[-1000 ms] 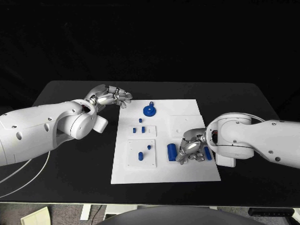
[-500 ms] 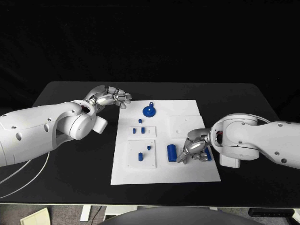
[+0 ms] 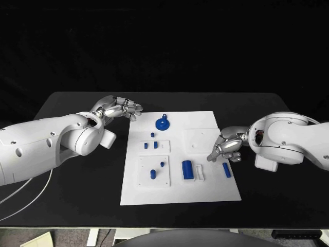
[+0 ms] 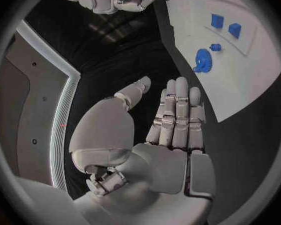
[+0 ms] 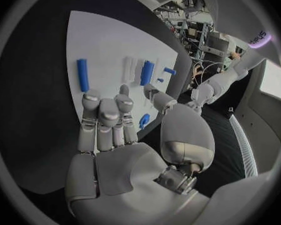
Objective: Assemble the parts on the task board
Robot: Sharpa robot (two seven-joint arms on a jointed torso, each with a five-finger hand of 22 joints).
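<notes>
The white task board [image 3: 209,190] lies mid-table. A round blue part with a handle [image 3: 162,123] sits near its far edge, also visible in the left wrist view [image 4: 204,60]. Small blue pieces [image 3: 151,145] stand below it. A blue cylinder [image 3: 186,169] and a blue rod [image 3: 226,169] lie toward the near right, and both show in the right wrist view, cylinder [image 5: 147,72] and rod [image 5: 82,75]. My right hand [image 3: 228,145] hovers above the rod at the board's right edge, fingers partly curled [image 5: 106,120], holding nothing. My left hand [image 3: 120,109] hangs off the board's far left corner, fingers extended [image 4: 175,120], empty.
A raised white plate [image 3: 154,171] on the board's near left carries two small blue parts. A white slotted piece [image 3: 200,172] lies between the cylinder and the rod. Black table [image 3: 75,175] surrounds the board on all sides.
My right hand has drawn back from the board's near right toward the right edge, leaving the blue rod lying uncovered. The left hand has hardly moved.
</notes>
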